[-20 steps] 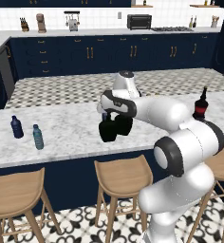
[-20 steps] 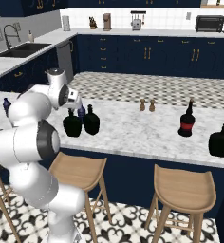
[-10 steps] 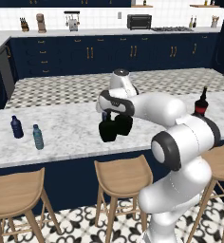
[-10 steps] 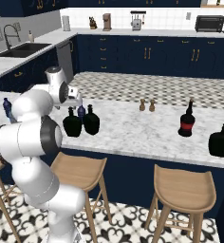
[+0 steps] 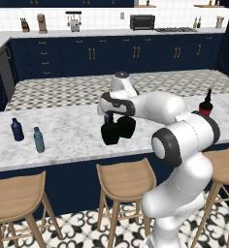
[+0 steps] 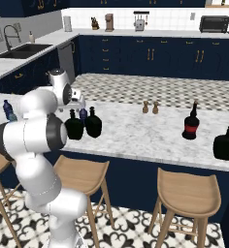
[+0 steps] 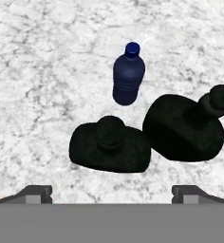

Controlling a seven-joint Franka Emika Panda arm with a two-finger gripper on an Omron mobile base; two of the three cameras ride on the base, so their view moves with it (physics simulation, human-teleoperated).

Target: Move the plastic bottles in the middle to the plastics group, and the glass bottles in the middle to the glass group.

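Note:
Two squat black glass bottles (image 7: 109, 146) (image 7: 185, 126) stand side by side mid-counter, with the small navy plastic bottle (image 7: 128, 74) just behind them. My gripper (image 7: 111, 192) hangs open above them, holding nothing. From the left base the gripper (image 5: 117, 113) is over the black bottles (image 5: 110, 134) (image 5: 126, 127), and the navy bottle (image 5: 106, 119) is mostly hidden. The plastics group, a navy bottle (image 5: 17, 130) and a teal-grey bottle (image 5: 39, 140), stands far left. The glass group, a red-labelled bottle (image 6: 190, 123) and a black bottle (image 6: 226, 144), stands far right.
Two small brown shakers (image 6: 145, 107) (image 6: 155, 107) stand on the far side of the marble counter (image 6: 136, 131). Wooden stools (image 5: 125, 180) line the near edge. Bare marble lies between the middle bottles and each group.
The hand has drifted slightly to the left above the middle bottles. The bottles have not moved and the jaws have stayed open.

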